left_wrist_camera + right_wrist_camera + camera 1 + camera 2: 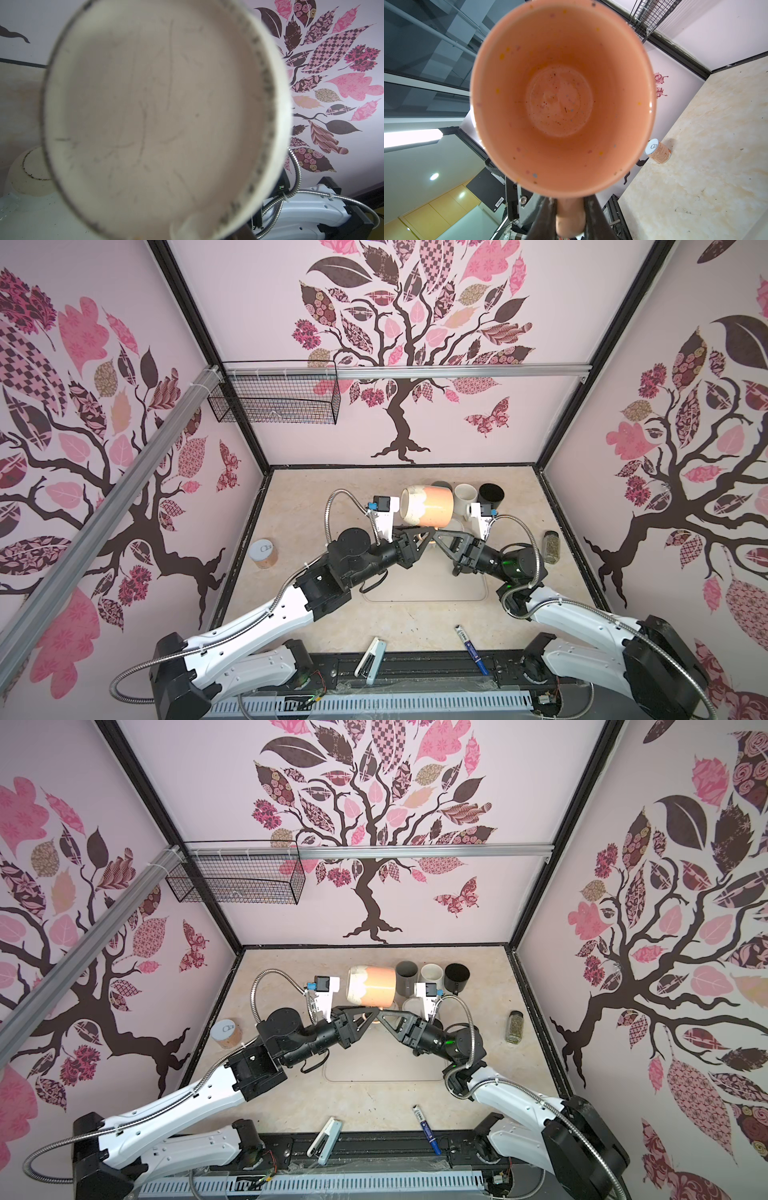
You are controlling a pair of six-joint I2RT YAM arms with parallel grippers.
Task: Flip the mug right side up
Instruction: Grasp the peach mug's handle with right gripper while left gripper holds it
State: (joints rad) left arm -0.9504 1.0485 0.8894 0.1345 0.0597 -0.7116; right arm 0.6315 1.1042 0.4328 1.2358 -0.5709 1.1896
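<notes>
The mug is held up in the air over the back of the table, lying on its side. In both top views its long way runs left to right. The flat bottom is pointed left and the open mouth right. Its handle hangs underneath and is squeezed by the right gripper. The left gripper is just beside the handle, but whether its jaws are apart cannot be told.

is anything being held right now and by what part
The orange mug is held sideways by its handle, pinched in the right gripper. Whether the left gripper also grips it cannot be told.
</notes>
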